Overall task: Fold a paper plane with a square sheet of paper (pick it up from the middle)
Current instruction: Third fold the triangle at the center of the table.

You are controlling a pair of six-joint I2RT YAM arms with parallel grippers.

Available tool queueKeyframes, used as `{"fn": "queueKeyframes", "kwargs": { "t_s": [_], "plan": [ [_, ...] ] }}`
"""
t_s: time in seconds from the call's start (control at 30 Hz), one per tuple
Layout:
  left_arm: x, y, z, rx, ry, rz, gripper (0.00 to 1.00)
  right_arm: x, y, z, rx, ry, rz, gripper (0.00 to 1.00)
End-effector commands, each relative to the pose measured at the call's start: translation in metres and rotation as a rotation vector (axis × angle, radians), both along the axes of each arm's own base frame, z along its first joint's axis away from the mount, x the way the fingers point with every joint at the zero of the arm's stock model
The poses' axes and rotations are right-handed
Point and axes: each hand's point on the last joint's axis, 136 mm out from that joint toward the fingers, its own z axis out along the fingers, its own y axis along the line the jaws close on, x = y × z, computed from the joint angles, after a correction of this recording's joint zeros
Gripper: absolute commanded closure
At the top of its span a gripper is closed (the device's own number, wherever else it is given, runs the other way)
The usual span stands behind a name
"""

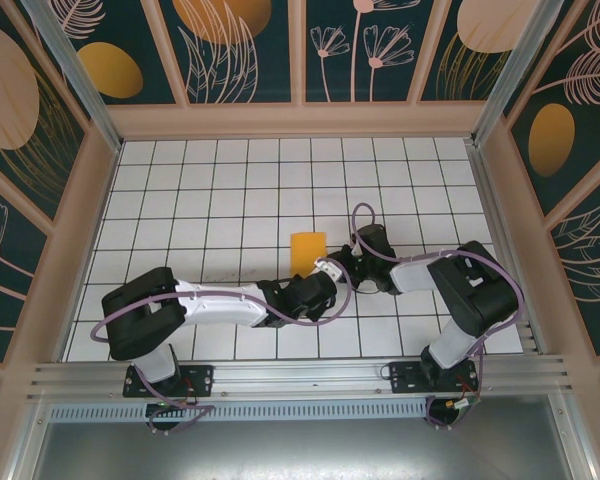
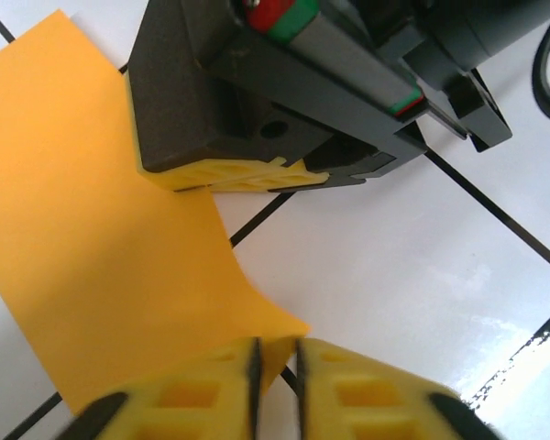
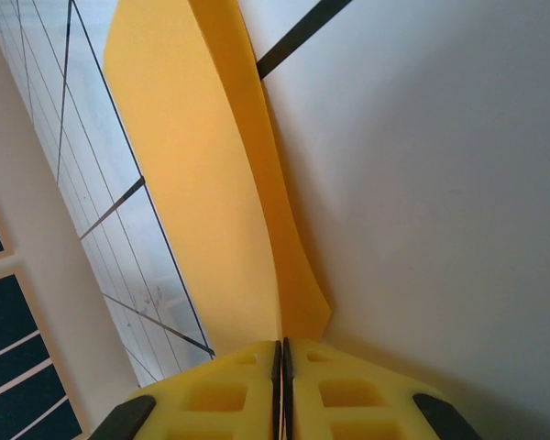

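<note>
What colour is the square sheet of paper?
Plain orange-yellow, no pattern; the square sheet of paper shows best in the left wrist view.

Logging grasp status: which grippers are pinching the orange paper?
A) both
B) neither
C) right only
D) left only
C: only the right wrist view shows a gripper with yellow fingers closed on an edge of the square sheet of paper.

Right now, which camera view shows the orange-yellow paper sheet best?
The left wrist view: the paper sheet is close, with its broad face and curled edge plain. The top external view shows the paper sheet small and far. The right wrist view sees it steeply, along a raised edge.
</note>
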Motion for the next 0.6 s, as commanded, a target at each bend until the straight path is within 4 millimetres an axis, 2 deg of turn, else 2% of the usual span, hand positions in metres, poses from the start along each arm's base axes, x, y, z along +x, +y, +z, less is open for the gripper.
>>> {"fn": "queueKeyframes", "kwargs": {
  "t_s": [0.0, 0.1, 0.27, 0.33, 0.37, 0.43, 0.47, 0.53, 0.57],
  "plan": [
    [0.002, 0.001, 0.015, -0.035, -0.037, 0.012, 0.91, 0.004, 0.005, 0.007, -0.007, -0.030, 0.026, 0.87],
    [0.004, 0.003, 0.018, -0.038, -0.047, 0.023, 1.00, 0.004, 0.005, 0.009, -0.014, -0.040, 0.033, 0.86],
    [0.001, 0.000, 0.020, -0.055, -0.038, 0.007, 1.00, 0.006, -0.001, 0.013, -0.055, -0.066, 0.042, 0.83],
    [0.000, 0.000, 0.022, -0.063, -0.037, 0.003, 0.98, 0.006, 0.002, 0.022, -0.025, -0.095, 0.065, 0.87],
    [-0.002, -0.001, 0.023, -0.070, -0.033, -0.006, 0.86, 0.005, 0.004, 0.024, -0.015, -0.099, 0.076, 0.87],
    [-0.009, -0.006, 0.026, -0.098, -0.013, -0.053, 0.75, 0.006, 0.008, 0.027, 0.008, -0.095, 0.089, 0.89],
    [-0.011, -0.007, 0.025, -0.107, -0.006, -0.062, 0.64, 0.006, 0.010, 0.028, 0.017, -0.098, 0.094, 0.90],
    [-0.014, -0.006, 0.019, -0.107, 0.007, -0.074, 0.59, 0.007, 0.013, 0.030, 0.041, -0.098, 0.096, 0.92],
    [-0.013, -0.005, 0.015, -0.095, 0.008, -0.069, 0.53, 0.006, 0.013, 0.029, 0.046, -0.096, 0.096, 0.92]
  ]
}}
